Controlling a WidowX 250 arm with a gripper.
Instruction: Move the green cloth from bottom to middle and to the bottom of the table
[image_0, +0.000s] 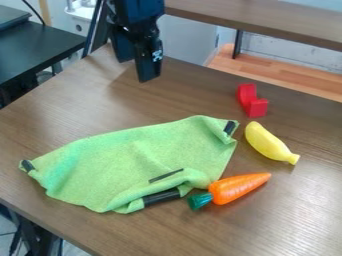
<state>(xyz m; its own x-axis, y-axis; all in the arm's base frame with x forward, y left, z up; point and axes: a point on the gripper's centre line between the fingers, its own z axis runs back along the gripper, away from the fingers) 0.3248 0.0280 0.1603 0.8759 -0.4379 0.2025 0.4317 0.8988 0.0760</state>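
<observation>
my claw (136, 71) hangs over the bench's (60, 117) far side, its fingers apart, my arm cut off by the top edge. the green cloth (127, 157) lies rumpled nearer the front, its lower right folded over so part of it is hidden. the toy carrot (234, 188) lies against that fold; whether any cloth runs under it, i can't tell

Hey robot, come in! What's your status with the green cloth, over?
Gripper open, empty, over table's far side. Green cloth spread out, rumpled, near edge partly folded. Toy carrot right by cloth's edge, might get in the way.
</observation>
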